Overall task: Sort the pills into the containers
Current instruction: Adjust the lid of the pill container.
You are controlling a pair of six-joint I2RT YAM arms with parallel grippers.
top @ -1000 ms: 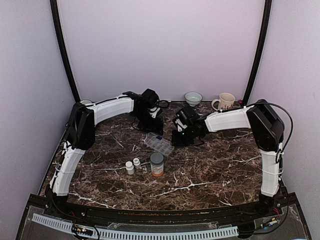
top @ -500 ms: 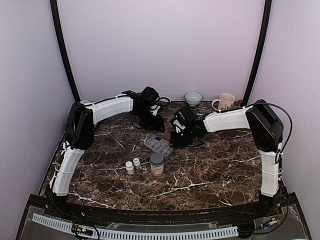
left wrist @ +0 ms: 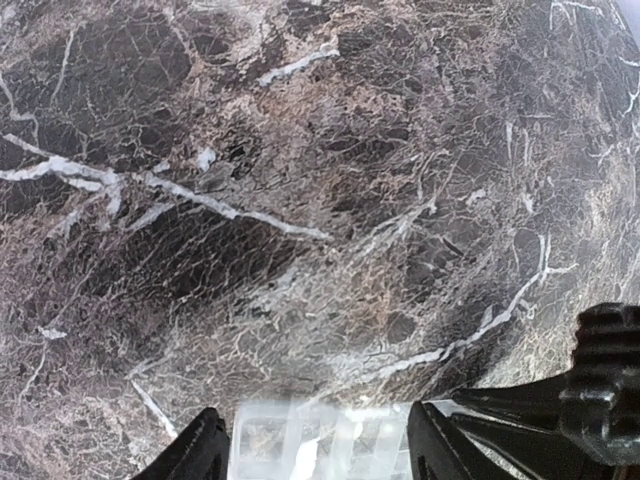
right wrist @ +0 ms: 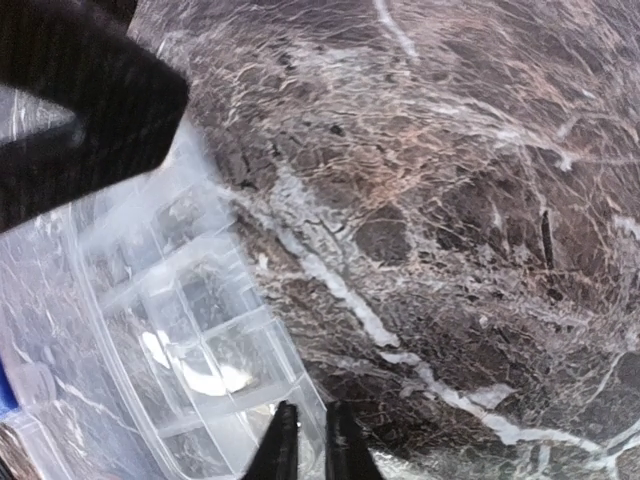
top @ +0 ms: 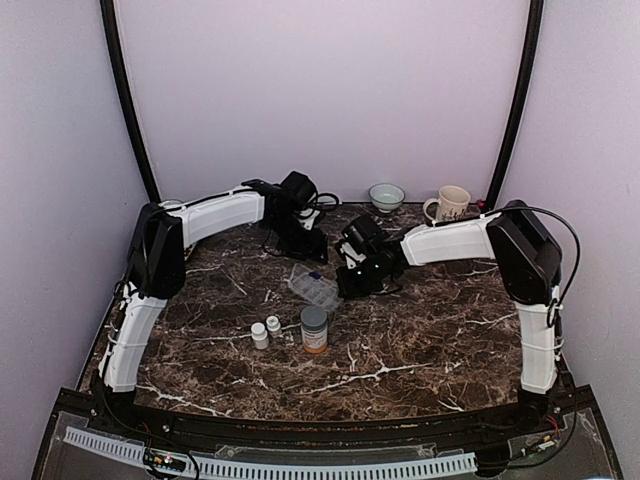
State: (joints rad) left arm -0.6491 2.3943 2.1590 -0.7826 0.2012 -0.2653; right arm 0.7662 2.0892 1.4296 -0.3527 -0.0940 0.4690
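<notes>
Now the clear pill box (top: 316, 288) lies near the middle of the marbled surface (top: 430, 330), between the two arms. In the right wrist view one of its compartments (right wrist: 215, 350) holds pale shapes (right wrist: 190, 365) that may be pills, though glare on the plastic keeps me from being sure. Over the last second the right arm (top: 450, 240) has slid leftward against the box's right side, and the right jaws have pinched nearly together, their tips just over the box's rim. Whether a pill is nipped between them is too small to tell. I read this as the right jaws closing on the rim of the box itself. The left arm (top: 215, 215) has hardly moved. The left jaws stand spread, with the far end of the box showing between them and no grip that I can make out. Nearer the bases stand an orange bottle with a grey cap (top: 314, 330) and two small white bottles (top: 259, 335), apart from the box. A bowl (top: 386, 196) and a mug (top: 449, 203) sit at the back. Both wrists crowd the box, so they risk knocking each other.
</notes>
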